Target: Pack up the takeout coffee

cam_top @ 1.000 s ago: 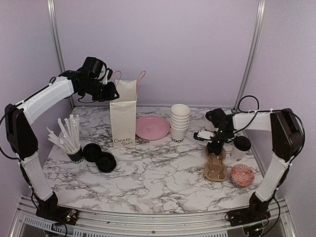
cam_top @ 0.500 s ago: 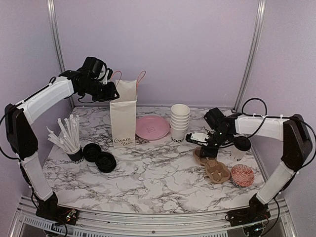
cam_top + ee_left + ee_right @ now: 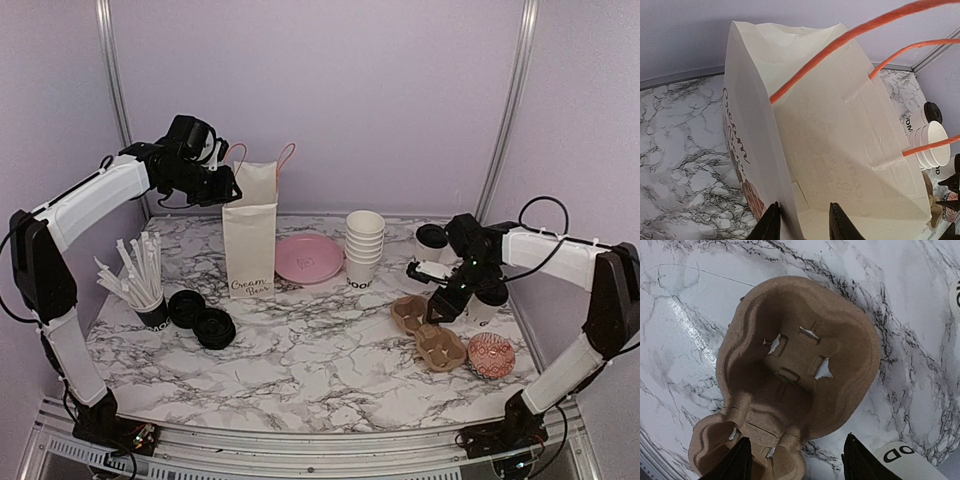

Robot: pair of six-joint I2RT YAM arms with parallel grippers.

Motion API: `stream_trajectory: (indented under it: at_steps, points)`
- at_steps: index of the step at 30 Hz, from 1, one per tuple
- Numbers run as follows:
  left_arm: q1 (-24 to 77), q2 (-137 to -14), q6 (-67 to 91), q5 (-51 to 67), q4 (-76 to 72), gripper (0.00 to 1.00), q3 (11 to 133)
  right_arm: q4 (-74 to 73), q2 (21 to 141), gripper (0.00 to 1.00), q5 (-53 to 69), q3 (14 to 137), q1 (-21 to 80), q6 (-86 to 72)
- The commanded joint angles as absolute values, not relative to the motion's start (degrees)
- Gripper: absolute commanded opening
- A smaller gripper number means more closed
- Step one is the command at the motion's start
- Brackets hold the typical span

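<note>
A white-and-grey marbled table [image 3: 300, 375] stands before plain lavender walls. At the right of the top view we see a white paper coffee cup with a round black lid [image 3: 431, 238] toward the rear, partly behind the right arm. A second lidded cup [image 3: 488, 300] stands just right of the right gripper [image 3: 440, 306]. That pincer hangs over a brown moulded-pulp cup carrier [image 3: 428, 332], which lies flat at centre right. In the right wrist view its fingers stand wide apart above the carrier's near end. At upper left, the left gripper [image 3: 226, 186] sits at the top corner of a tall white paper bag [image 3: 250, 245]. The left wrist view shows its fingers [image 3: 771, 224] astride the bag's front wall. We cannot tell whether they pinch it.
</note>
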State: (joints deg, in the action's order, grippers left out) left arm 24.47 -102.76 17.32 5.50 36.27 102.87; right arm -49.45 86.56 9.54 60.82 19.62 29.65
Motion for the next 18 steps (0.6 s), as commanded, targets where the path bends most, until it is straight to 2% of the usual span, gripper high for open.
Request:
stream_trajectory:
  at_steps: [1,10,14,18]
  points:
    - [24.48,-102.2,16.96,5.04,36.5,0.34,102.39,-52.45,86.75,0.6,13.33,60.71,19.69,27.86]
    - [24.44,-102.26,16.86,5.02,36.64,0.34,102.39,-53.85,89.84,0.56,15.26,61.79,19.74,28.47]
    - [24.46,-102.4,16.57,5.02,36.69,0.34,102.39,-53.76,91.39,0.5,15.17,62.31,20.15,28.89]
    - [24.24,-102.78,16.35,4.14,37.2,0.34,102.56,-53.45,92.49,0.49,13.95,62.55,21.26,29.24]
